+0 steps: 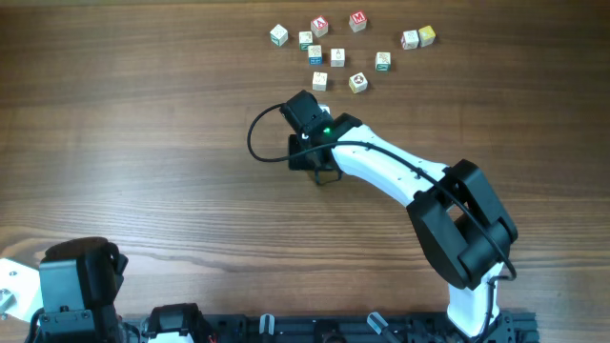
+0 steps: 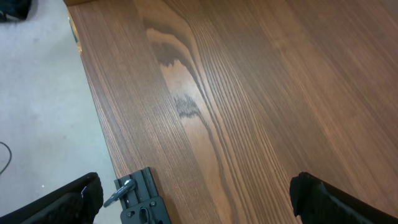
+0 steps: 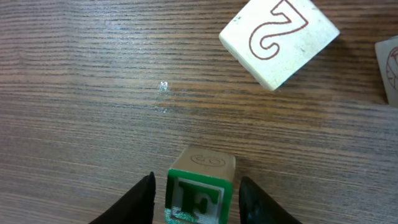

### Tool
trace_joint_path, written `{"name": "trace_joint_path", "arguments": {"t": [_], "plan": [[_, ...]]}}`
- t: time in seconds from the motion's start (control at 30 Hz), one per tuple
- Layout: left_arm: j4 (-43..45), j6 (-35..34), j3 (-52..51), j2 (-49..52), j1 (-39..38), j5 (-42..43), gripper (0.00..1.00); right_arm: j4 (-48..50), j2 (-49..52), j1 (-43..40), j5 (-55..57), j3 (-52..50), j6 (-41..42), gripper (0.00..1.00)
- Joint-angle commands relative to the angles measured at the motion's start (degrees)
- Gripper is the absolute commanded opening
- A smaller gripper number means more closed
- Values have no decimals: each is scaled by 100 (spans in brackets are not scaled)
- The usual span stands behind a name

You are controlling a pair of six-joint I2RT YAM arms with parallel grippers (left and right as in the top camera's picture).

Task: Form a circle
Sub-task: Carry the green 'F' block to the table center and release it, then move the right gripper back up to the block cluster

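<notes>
Fingers (image 2: 74, 200) of the left gripper (image 2: 196, 202) stand spread wide over the bare table (image 2: 249, 93). In the overhead view the left arm (image 1: 76, 276) sits folded at the near left corner, well apart from every cube.

Further right, we find the right gripper (image 3: 197, 186) low over the wood. Its fingers are apart and flank a green cube (image 3: 199, 202) with a white F. A sliver of table shows on the cube's left and the other finger lies just beside it, so we judge it unclamped.

That green cube is the near end of the circle (image 3: 280, 40), a tight cluster and no full ring. One pale cube (image 3: 292, 25) lies ahead and to the right of the fingers, and a second pale cube (image 3: 388, 68) is cut by the right edge. Cubes offer no long axis to line up with.

The right arm (image 1: 400, 171) is by far the nearer, stretched forward and leftward across the table from its base. Beyond it, loose letter cubes (image 1: 357, 20) lie scattered.
</notes>
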Motion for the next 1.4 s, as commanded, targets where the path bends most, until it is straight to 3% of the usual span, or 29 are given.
{"name": "trace_joint_path", "arguments": {"t": [0.0, 0.23, 0.43, 0.63, 0.8, 0.83, 0.9, 1.07, 1.37], "plan": [[13, -70, -4, -11, 42, -15, 100, 42, 57, -13, -153, -35, 42, 48], [11, -70, -4, -11, 42, -17, 100, 114, -391, -13, -55, 105, -20, 50], [13, -70, -4, -11, 42, -15, 100, 61, -1246, -20, 1174, 105, -20, 54], [13, -68, -4, -11, 42, -15, 100, 0, -1362, -234, 1978, 72, 0, 53], [11, -68, -4, -11, 42, -17, 100, -306, -1362, -754, 1952, 70, 345, 40], [11, -68, -4, -11, 42, -17, 100, -358, -1362, -859, 1952, 70, 455, 32], [13, -70, -4, -11, 42, -15, 100, -428, -1362, -1086, 1849, 70, 538, 26], [13, -70, -4, -11, 42, -15, 100, -597, -1362, -1351, 1552, 70, 538, 21], [11, -70, -4, -11, 42, -15, 100, -752, -1340, -1355, 1749, 37, 750, 24]]}}
